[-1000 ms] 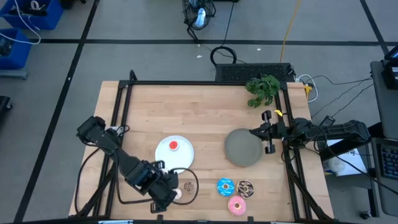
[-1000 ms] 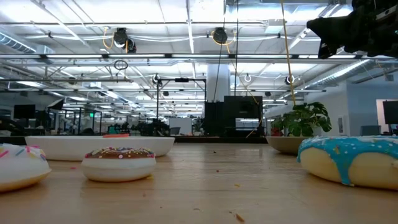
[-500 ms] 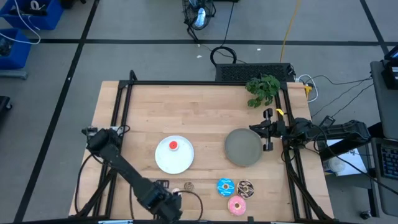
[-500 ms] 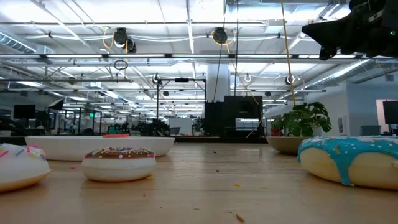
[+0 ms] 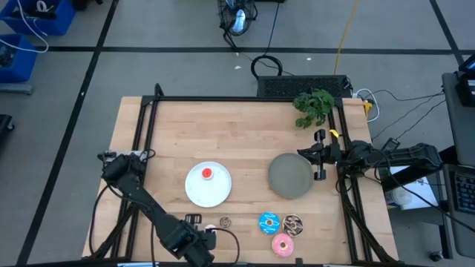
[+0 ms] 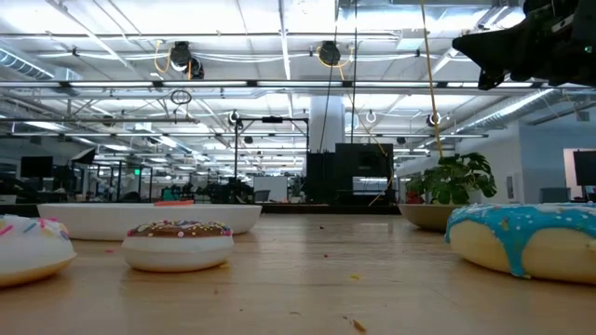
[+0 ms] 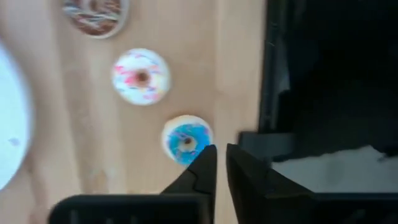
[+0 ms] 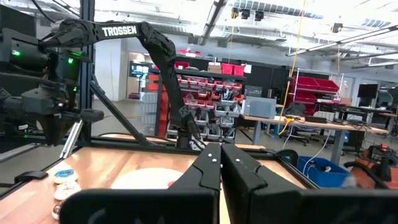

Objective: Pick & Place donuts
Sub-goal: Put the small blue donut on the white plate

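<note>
Left claw (image 5: 199, 248) sits low at the near edge of the light wooden surface (image 5: 185, 126), its fingers nearly together with a thin gap and nothing between them; in the left wrist view the fingertips (image 7: 208, 163) hang above the near edge, just beside a tiny blue-iced ring donut (image 7: 186, 139). Right claw (image 5: 319, 157) waits at the right side over the rim of the grey round plate (image 5: 289, 176), fingers shut and empty. White round plate (image 5: 208, 184) left of centre carries the tiny red ring donut (image 5: 207, 173). Tiny brown ring donut (image 5: 225, 221) lies on the wood below the white plate, near the left claw. Larger blue-iced donut (image 5: 269, 222), brown sprinkled ring donut (image 5: 292, 224) and pink sprinkled ring donut (image 5: 282, 244) cluster near the front edge, below the grey plate. Green leafy plant sprig (image 5: 313, 106) lies at the far right corner. Other tiny donuts can't be made out.
</note>
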### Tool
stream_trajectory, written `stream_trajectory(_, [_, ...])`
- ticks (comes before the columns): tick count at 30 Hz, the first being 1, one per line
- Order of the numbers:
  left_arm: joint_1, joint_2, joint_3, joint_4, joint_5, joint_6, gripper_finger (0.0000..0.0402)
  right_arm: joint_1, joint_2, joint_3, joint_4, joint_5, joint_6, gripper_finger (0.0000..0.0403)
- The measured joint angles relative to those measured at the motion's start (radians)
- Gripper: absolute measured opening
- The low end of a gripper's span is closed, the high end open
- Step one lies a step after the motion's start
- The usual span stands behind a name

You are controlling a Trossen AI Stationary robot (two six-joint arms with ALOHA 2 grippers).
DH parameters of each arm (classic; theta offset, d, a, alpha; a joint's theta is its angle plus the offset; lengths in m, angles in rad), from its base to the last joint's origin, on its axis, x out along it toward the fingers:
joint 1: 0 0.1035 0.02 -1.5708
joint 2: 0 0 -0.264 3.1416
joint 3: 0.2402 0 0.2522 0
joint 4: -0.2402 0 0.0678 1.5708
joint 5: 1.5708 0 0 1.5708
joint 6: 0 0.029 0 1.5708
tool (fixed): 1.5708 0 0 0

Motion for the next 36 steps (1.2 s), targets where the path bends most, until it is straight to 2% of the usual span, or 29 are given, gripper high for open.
stream_trajectory(4, [0.0,0.0,0.0,-0.034,-0.064,-0.062,0.01,0.0,0.0,0.0,0.0,0.0,0.0,0.0])
stream_trajectory(14, [-0.03,0.014,-0.006,-0.016,-0.084,-0.025,0.0247,0.0,0.0,0.0,0.0,0.0,0.0,0.0])
stream_trajectory(22, [-0.054,0.065,-0.008,-0.016,-0.08,-0.047,0.0333,0.0,0.0,0.0,0.0,-0.001,0.0,0.0])
stream_trajectory(28, [-0.042,0.106,-0.008,-0.014,-0.024,-0.02,0.0359,0.0,0.0,0.0,0.0,-0.001,0.0,0.0])
stream_trajectory(36, [-0.035,0.121,-0.009,-0.026,-0.05,0.051,0.0341,0.0,0.0,0.0,0.0,-0.001,0.0,0.0])
